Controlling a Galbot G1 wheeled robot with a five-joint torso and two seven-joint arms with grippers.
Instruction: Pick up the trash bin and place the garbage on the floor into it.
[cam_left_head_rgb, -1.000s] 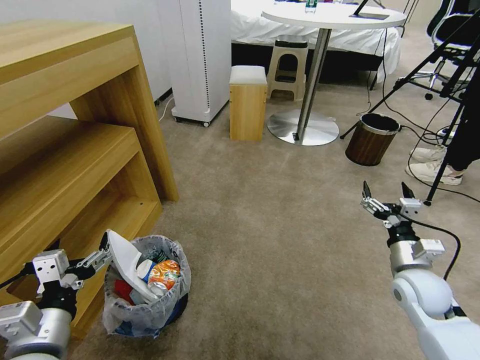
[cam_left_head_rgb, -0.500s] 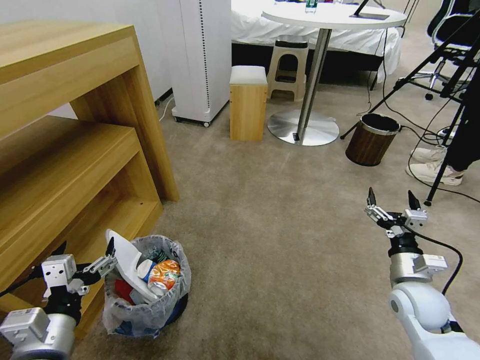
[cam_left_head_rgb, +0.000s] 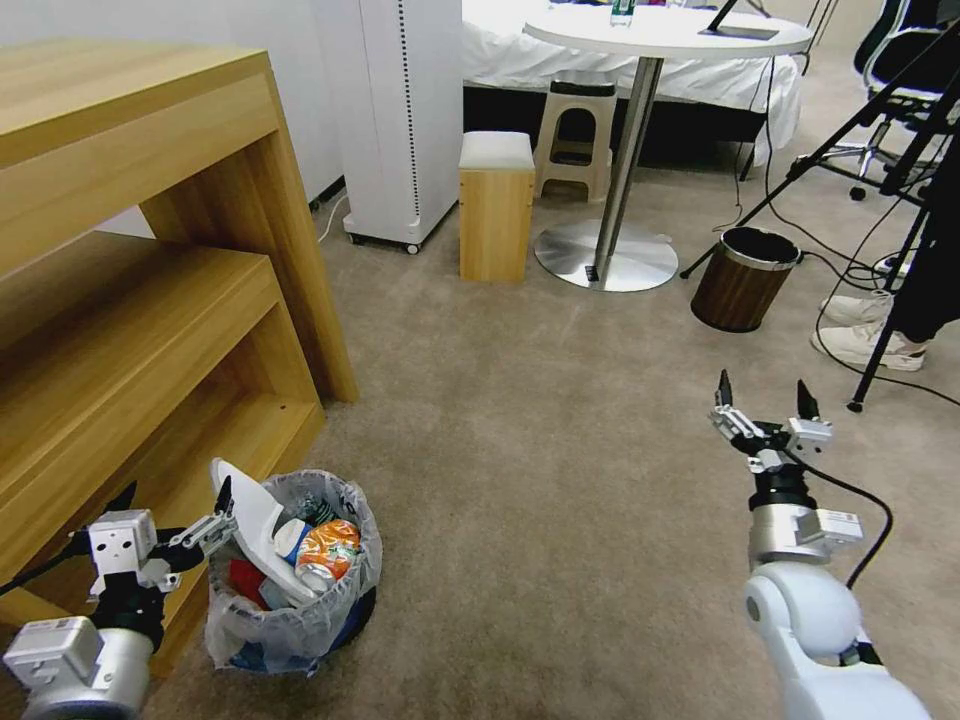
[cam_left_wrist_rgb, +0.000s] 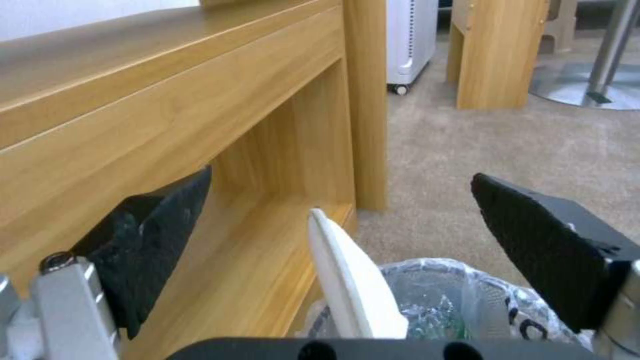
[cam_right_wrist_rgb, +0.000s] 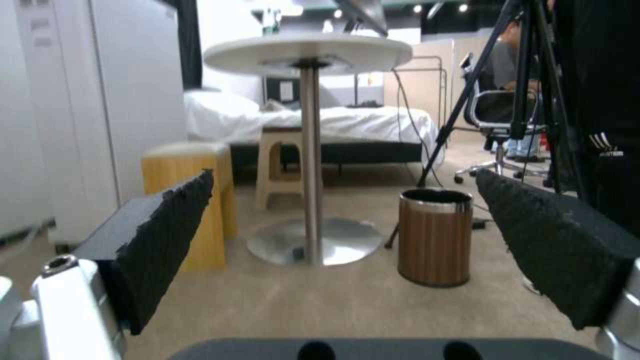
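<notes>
While both grippers gape, garbage (cam_left_head_rgb: 325, 548) fills the trash bin (cam_left_head_rgb: 290, 625).

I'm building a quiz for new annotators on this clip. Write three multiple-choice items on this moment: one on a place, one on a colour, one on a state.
1. Where does the trash bin stand?
A. beside the wooden shelf unit
B. under the round table
C. on the bed

2. What colour is the can in it?
A. green
B. orange
C. black

3. How are the left end effector and right end effector?
A. both shut
B. left shut on the white slipper
C. both open

Answers: 1 A, the bin sits on the carpet at the shelf's foot. 2 B, orange shows on top of the litter. 3 C, each wrist view shows the pads wide apart, holding nothing.
</notes>
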